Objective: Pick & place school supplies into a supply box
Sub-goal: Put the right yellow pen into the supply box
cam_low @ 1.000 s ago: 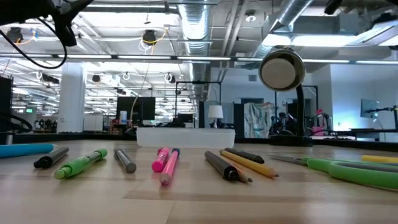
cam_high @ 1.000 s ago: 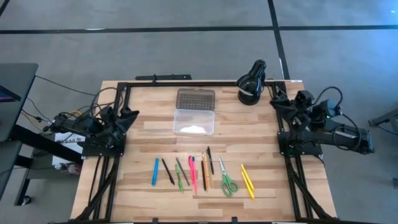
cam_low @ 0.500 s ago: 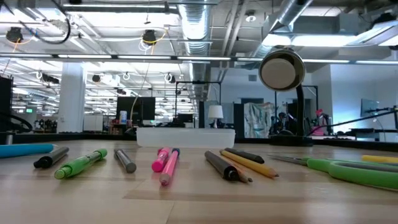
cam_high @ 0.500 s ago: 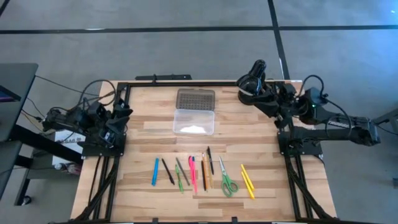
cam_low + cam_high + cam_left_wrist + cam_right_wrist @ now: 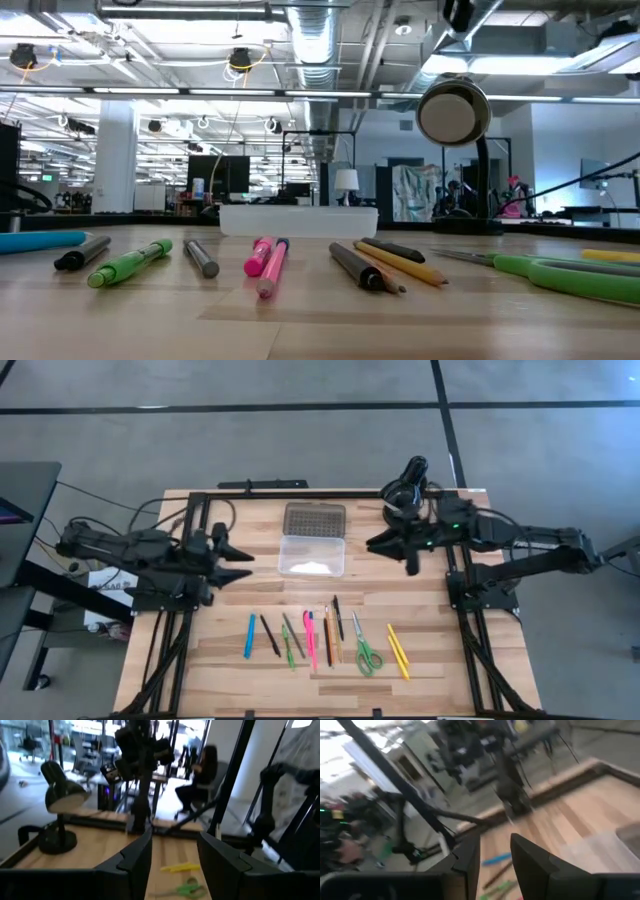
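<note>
High view: swung inward off rest, partly open, empty.
Left gripper point(image 5: 243, 563), right gripper point(image 5: 388, 554) flanking supply box point(image 5: 313, 555); school supplies point(image 5: 325, 640) untouched nearby.

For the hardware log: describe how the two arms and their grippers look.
Both arms are dark, near-black jointed links with black cables looped along them. The left gripper and right gripper each end in two tapered, matte dark fingers. A small green light glows on the right arm.

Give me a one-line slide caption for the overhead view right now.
Both empty grippers, left and right, flank the open supply box; the school supplies lie in a row.
</note>
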Available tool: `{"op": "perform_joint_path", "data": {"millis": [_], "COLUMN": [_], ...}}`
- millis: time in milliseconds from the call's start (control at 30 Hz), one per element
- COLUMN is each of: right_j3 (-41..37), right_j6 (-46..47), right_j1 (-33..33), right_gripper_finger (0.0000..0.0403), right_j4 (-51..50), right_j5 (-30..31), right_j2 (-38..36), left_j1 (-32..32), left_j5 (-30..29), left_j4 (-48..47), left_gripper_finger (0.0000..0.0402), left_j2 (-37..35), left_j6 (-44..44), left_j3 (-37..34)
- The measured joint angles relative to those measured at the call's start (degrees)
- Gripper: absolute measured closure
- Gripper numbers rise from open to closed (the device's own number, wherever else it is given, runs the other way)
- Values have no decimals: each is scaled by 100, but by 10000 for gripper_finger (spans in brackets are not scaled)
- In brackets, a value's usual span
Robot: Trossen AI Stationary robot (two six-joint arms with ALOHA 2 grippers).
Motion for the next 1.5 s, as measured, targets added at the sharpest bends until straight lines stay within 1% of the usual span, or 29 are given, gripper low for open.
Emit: {"op": "perform_joint_path", "data": {"millis": [167, 300, 400, 567, 700, 833, 967, 1100, 1267, 1500], "right_j3": [293, 428, 455, 461, 461, 459, 456, 454, 455, 456], "right_j6": [88, 567, 1367, 3203, 4602, 5818, 6678, 7130, 7538, 7698], "right_j1": [536, 1059, 1490, 2253, 2929, 3552, 3984, 4200, 4371, 4449], "right_gripper_finger": [301, 301, 301, 301, 301, 301, 301, 301, 301, 301], "right_j4": [-967, -2065, -2707, -3821, -4469, -4535, -4505, -4333, -4019, -3964], "right_j5": [757, 1567, 2045, 2455, 2454, 2432, 2210, 1847, 1661, 1198], "right_j2": [459, 721, 823, 1091, 1503, 1904, 2247, 2548, 2867, 3335], "left_j1": [0, 0, 0, 0, 0, 0, 0, 0, 0, 0], "left_j5": [-1, 0, -2, -101, -352, -541, -645, -797, -872, -879], "left_j4": [-885, -1679, -2149, -2581, -2662, -2664, -2661, -2646, -2641, -2637], "left_gripper_finger": [249, 249, 249, 249, 249, 249, 249, 249, 249, 249], "left_j2": [476, 610, 605, 603, 611, 633, 631, 639, 644, 645], "left_j6": [-158, -564, -883, -1054, -1033, -1019, -901, -820, -809, -892], "left_j3": [409, 497, 497, 497, 497, 494, 492, 492, 490, 490]}}
